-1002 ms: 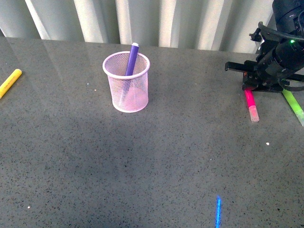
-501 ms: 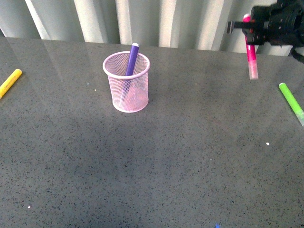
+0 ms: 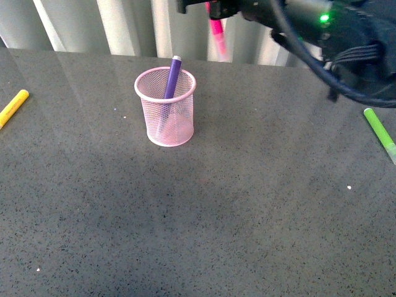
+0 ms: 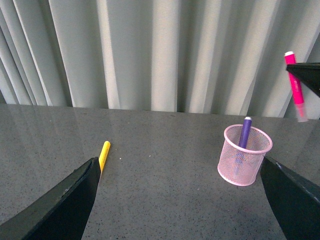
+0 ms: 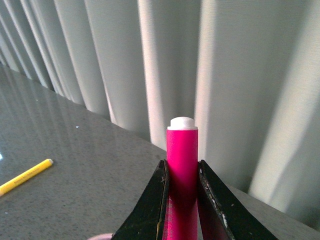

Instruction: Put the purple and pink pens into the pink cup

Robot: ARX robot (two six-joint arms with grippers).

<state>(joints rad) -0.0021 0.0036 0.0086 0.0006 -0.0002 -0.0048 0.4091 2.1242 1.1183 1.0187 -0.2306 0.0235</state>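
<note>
Dark grey speckled stone tabletop (image 3: pixel 216 216), glossy, with faint streaks of reflected light. Pale pleated curtain (image 3: pixel 124 25) hangs along its far edge.

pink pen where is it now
In the front view the pink pen hangs in the air, held by the right gripper, up and right of the pink cup.

One pink mesh cup (image 3: pixel 182 120), one purple pen (image 3: pixel 172 75), one pink pen (image 3: pixel 217 34), one yellow marker (image 3: pixel 12 107), one green marker (image 3: pixel 379 133)
</note>
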